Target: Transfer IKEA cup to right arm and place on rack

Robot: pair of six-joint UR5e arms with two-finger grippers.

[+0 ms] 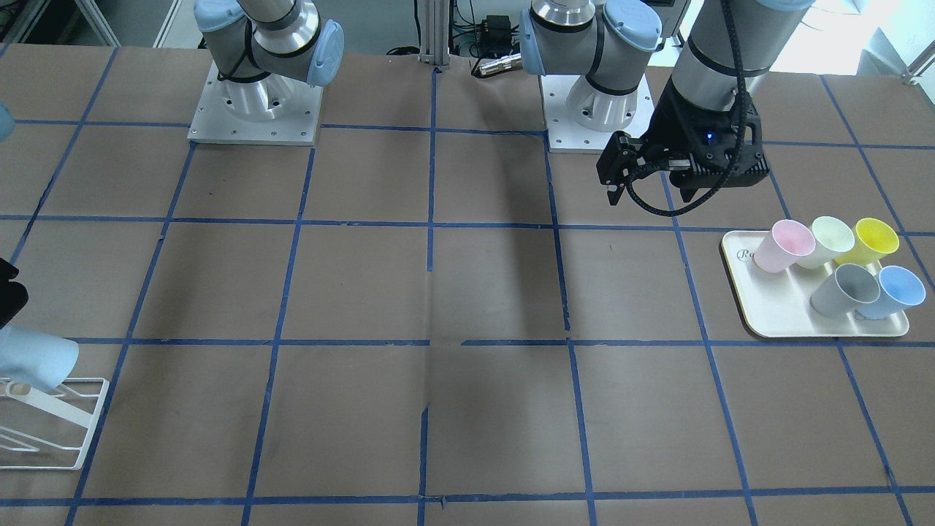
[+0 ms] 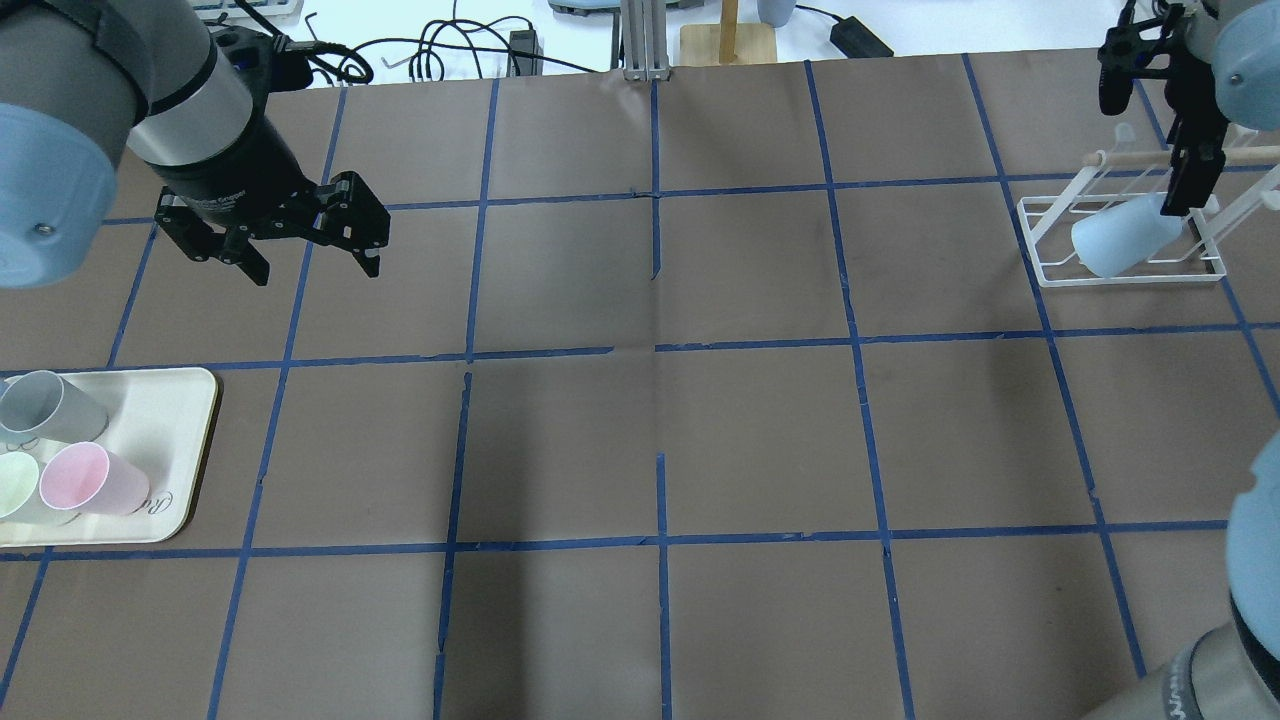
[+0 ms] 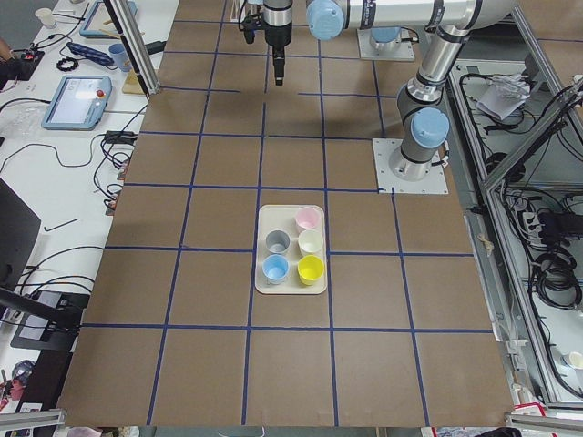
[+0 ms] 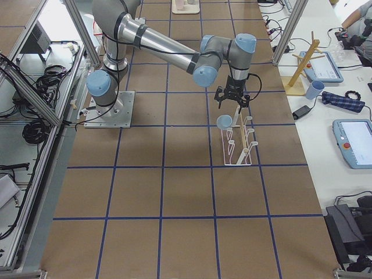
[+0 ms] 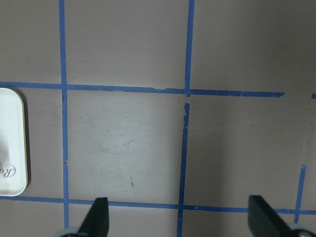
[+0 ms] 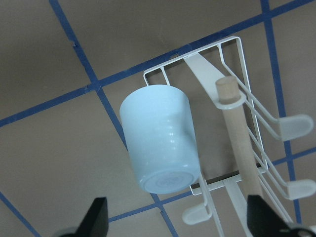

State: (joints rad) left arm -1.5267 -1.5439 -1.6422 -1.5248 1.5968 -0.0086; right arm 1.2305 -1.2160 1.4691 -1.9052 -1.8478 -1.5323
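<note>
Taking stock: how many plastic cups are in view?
6. Five sit on the cream tray: pink, pale green, yellow, grey and blue tumblers. One pale blue plastic tumbler hangs on the white wire rack.

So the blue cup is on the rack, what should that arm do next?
Probably lift the right gripper straight up, clear of the rack: its jaws stand wide open, touching nothing, and the IKEA cup hangs tilted on a rod.

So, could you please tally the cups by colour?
Pale blue: 2, the IKEA cup on the rack and the blue cup on the tray
Pink cup: 1
Pale green cup: 1
Yellow cup: 1
Grey cup: 1
Total: 6
</note>
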